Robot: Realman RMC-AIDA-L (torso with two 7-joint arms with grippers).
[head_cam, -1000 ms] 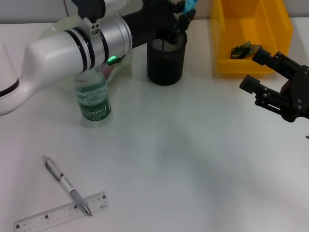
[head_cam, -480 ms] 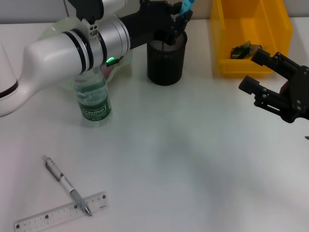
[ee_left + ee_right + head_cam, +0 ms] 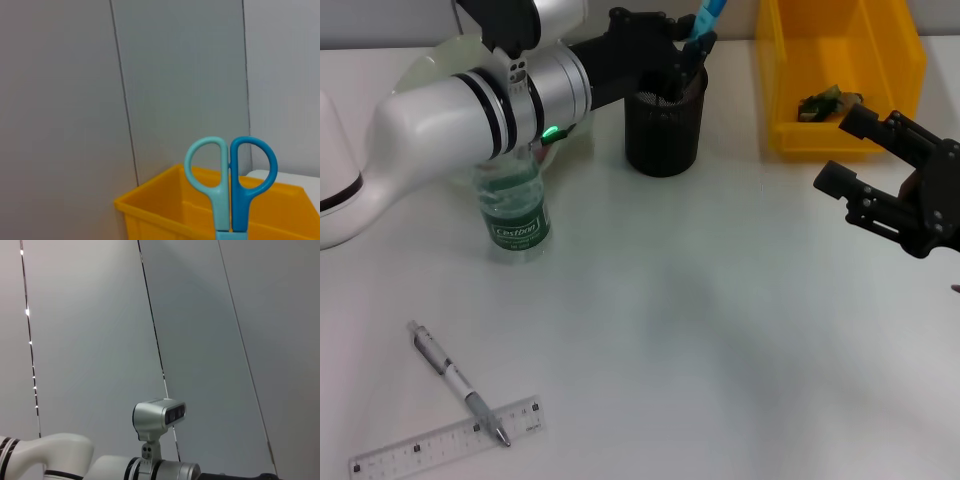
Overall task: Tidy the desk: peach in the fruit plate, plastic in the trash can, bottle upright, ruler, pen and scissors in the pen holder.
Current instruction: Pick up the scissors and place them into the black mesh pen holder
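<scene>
Blue scissors (image 3: 708, 17): gripped by left tool (image 3: 692, 45) over pen holder (image 3: 665, 125).
Right tool (image 3: 860, 150): open, above desk (image 3: 720, 320).

black wire-mesh pen holder (image 3: 665, 130), glossy plastic scissors (image 3: 230, 182)

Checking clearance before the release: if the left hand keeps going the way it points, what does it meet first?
Probably the pen holder. The left hand sits at its rim with the scissors handles-up. Past it along the arm's line stands the yellow bin; depth is unclear from the head view.
</scene>
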